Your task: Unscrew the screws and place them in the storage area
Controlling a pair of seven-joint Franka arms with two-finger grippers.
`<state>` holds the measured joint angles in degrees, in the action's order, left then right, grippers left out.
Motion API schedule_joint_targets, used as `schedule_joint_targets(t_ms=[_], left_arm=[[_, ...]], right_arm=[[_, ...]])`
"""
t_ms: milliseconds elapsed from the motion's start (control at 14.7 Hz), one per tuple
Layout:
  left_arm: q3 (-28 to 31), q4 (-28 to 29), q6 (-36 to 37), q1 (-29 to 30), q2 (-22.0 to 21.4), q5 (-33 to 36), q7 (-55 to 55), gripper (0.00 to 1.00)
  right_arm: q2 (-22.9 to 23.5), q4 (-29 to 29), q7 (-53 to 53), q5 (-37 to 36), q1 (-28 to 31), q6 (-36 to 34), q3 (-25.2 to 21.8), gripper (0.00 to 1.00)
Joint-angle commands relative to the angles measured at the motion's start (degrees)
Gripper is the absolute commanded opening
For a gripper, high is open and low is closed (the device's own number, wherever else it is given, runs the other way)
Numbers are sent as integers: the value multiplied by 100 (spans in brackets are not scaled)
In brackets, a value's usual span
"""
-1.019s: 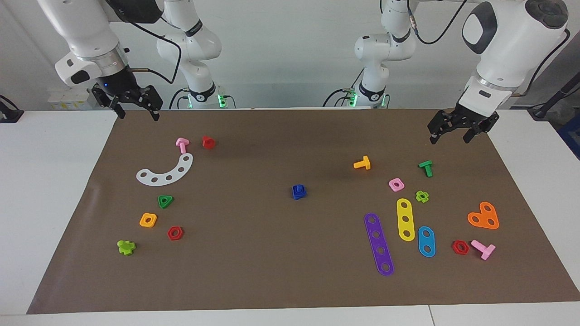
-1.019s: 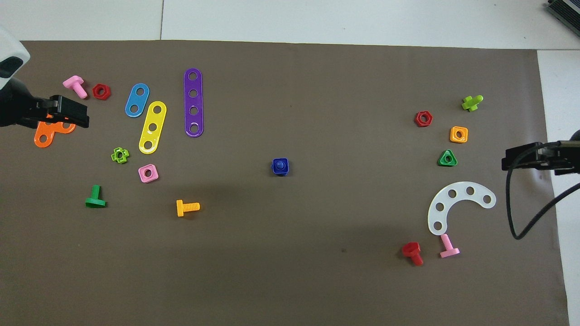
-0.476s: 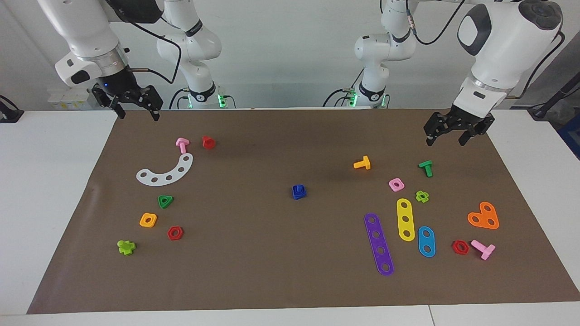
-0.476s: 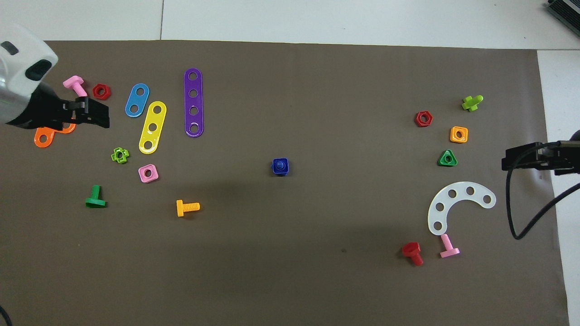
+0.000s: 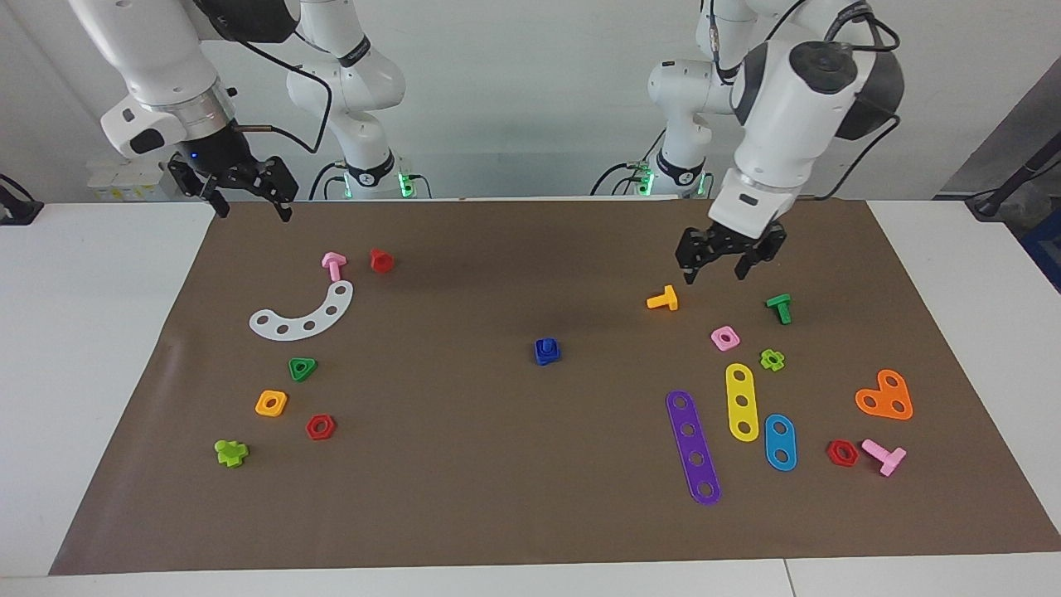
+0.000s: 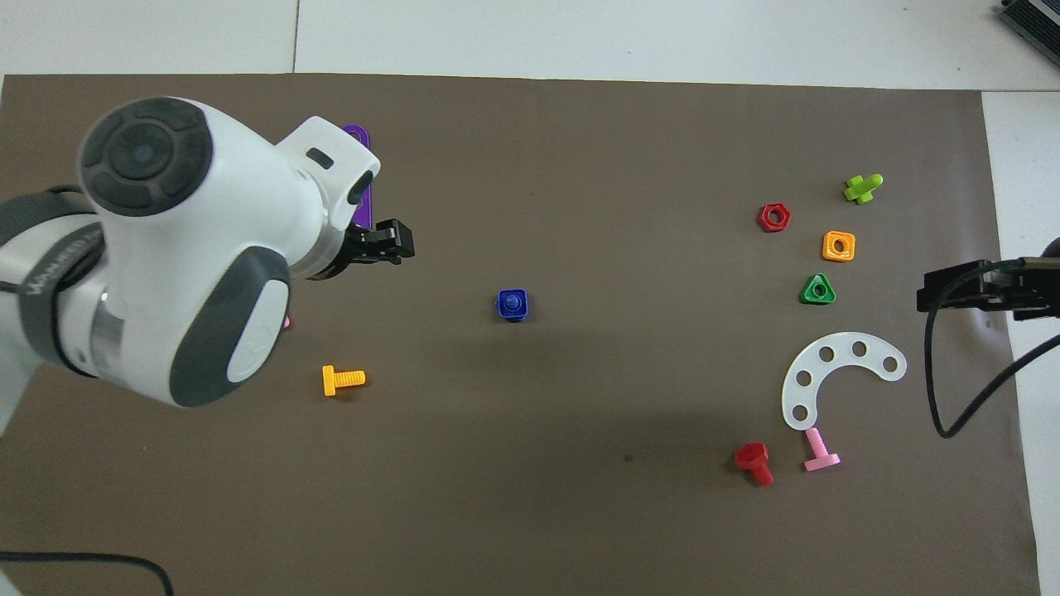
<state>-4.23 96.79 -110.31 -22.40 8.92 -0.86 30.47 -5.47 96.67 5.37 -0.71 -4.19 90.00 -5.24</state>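
Your left pincer (image 5: pixel 723 265) has swung in from the left arm's end of the bench toward the middle within the last second — it now hangs over the brown mat (image 5: pixel 530 497) just above the orange T-shaped screw (image 5: pixel 663 299), with the green T-shaped screw (image 5: pixel 779 308) off to its outer side. Its fingers stand spread and it carries nothing. In the overhead view the arm's big white body now covers most of the parts at that end; only the tip of the purple strip (image 6: pixel 358 132) still peeks out past it.

The dark-blue screw (image 5: pixel 546 351) has not budged. It sits near the middle of the mat, shaft up, apparently still seated in its blue square nut, well apart from either pincer. So nothing has been unscrewed yet; what has changed is only that your left arm is under way, and its heading looks to be toward that blue pair.

Your right pincer (image 5: pixel 244 192) waits where it was, raised over the mat's edge at the right arm's end, fingers spread and empty. Under and near it lies the storage area (image 5: pixel 294 377) — the white curved strip (image 5: pixel 302 315), the green triangle nut (image 5: pixel 302 368), the orange square nut (image 5: pixel 271 403) and the red hexagon nut (image 5: pixel 320 426) — all undisturbed.

You are at the very start: the approach is in progress, and gripping, turning and carrying across all remain.
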Motion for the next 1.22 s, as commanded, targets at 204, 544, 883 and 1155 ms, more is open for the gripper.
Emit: schedule_joint_targets(t_ms=[204,544,883,1155], left_arm=[[133,-142,-966,-888,1233,85,969,90],[133,-213,-1615,-1108,1709,288,1250,91],[124,-143,-1827,-1187,1780,375,1251,93],[124,-2,-2109,-1267,1868,402,1242,93]], right_arm=[[-103,115,-89,9,24,26,14,100],[-103,107,-89,9,24,35,14,100],[-103,115,-89,9,24,35,14,100],[-103,107,-89,9,24,26,14,100]])
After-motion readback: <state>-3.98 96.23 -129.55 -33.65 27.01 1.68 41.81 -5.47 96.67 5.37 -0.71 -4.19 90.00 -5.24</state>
